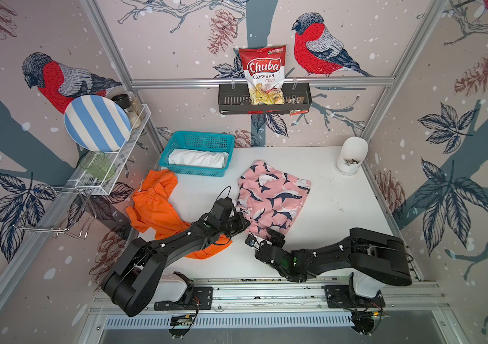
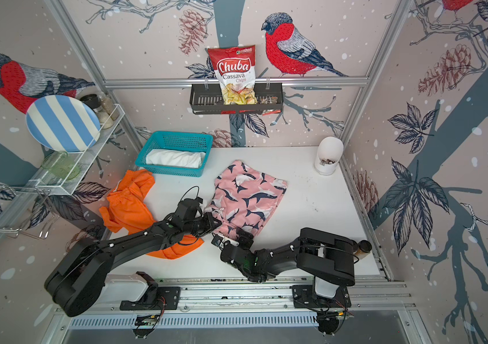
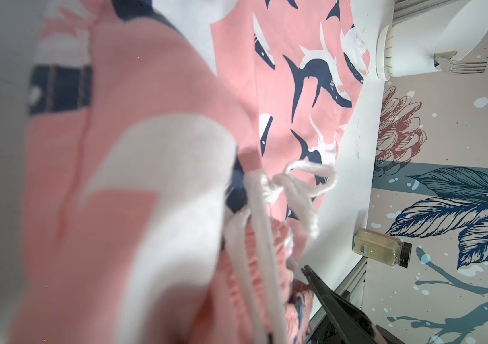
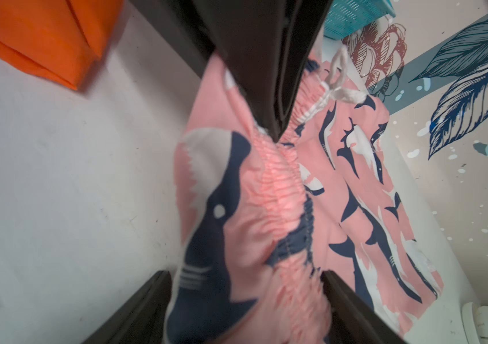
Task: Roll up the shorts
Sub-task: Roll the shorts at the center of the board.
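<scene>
Bright even light, soft shadows, top views warped at edges, wrist-cam foregrnd blurry

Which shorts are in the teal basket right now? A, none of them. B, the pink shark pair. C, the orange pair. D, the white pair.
D: the white pair lies in the basket, while the orange pair and the pink pair lie out on the table.
</scene>
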{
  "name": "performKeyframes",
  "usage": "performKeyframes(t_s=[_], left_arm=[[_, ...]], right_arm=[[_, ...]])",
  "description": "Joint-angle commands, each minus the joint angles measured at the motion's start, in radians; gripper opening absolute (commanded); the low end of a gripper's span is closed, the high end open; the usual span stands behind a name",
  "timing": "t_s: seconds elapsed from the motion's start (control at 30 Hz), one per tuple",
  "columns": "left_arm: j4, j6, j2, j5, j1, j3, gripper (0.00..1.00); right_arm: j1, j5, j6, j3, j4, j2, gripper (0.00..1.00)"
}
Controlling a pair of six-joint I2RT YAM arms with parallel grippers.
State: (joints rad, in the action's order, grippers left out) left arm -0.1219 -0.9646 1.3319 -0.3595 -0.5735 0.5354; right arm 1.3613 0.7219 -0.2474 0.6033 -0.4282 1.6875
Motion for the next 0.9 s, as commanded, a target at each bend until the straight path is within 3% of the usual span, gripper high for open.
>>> performKeyframes(t_s=[0.0,0.1,0.13,0.17,0.23,0.33,0.43,0.57,0.67,0.87], left_arm=[[0.011,-0.001,-0.01,-0.01,0.001,0.0,0.09],[0.007,-0.004,-0.013,-0.004,0.003,-0.009,0.09],[0.004,-0.006,-0.012,-0.003,0.004,-0.014,0.09],[0.0,-0.005,-0.008,-0.004,0.006,-0.016,0.09],[-0.003,-0.003,-0.002,-0.006,0.01,-0.015,0.09],[0.016,0.026,0.012,0.02,0.014,0.001,0.15],[0.035,0.069,0.05,0.039,0.033,0.03,0.24],[0.043,0.12,0.107,0.045,0.084,0.07,0.33],[0.094,0.172,0.119,0.071,0.116,0.099,0.41],[0.23,0.27,0.068,0.148,0.199,0.123,0.44]], right_arm=[[-0.005,0.054,-0.082,-0.008,-0.138,0.003,0.76],[-0.004,0.045,-0.088,-0.017,-0.147,-0.012,0.65],[-0.004,0.034,-0.081,-0.016,-0.135,-0.02,0.55],[-0.004,0.021,-0.068,-0.015,-0.118,-0.029,0.38],[-0.004,-0.003,-0.032,-0.009,-0.065,-0.043,0.2],[-0.009,-0.042,0.068,0.024,0.064,-0.057,0.05],[-0.021,-0.149,0.21,0.049,0.187,-0.088,0.0],[-0.08,-0.389,0.44,0.079,0.303,-0.108,0.0],[-0.128,-0.577,0.573,0.072,0.287,-0.12,0.0],[-0.287,-0.979,0.742,0.05,0.149,-0.069,0.0]])
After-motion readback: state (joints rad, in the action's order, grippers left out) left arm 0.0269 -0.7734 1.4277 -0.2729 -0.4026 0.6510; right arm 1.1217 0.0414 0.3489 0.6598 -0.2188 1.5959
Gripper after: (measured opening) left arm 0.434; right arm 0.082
